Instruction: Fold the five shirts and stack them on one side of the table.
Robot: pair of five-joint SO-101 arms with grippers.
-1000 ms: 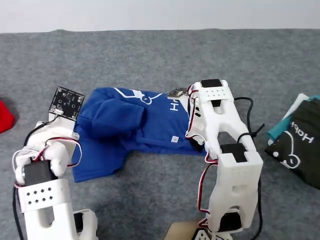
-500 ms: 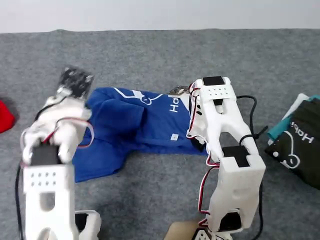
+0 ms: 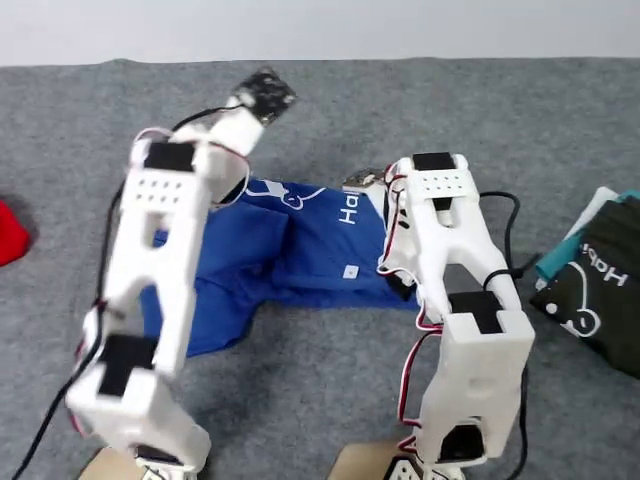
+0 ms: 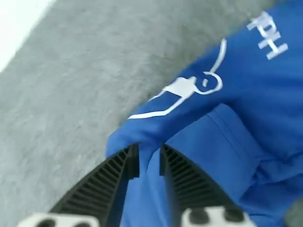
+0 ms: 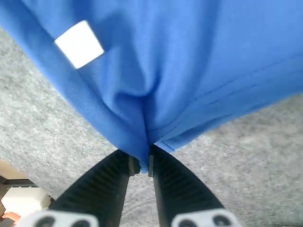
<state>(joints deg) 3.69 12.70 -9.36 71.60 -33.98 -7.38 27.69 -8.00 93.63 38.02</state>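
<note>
On the grey table (image 3: 300, 400), the blue shirt (image 3: 310, 250) lies crosswise.

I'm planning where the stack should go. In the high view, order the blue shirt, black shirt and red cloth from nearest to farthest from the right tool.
1. The blue shirt, mid-table, pinched in the right tool.
2. The black shirt, at the table's right edge.
3. The red cloth, at the far left edge.
</note>
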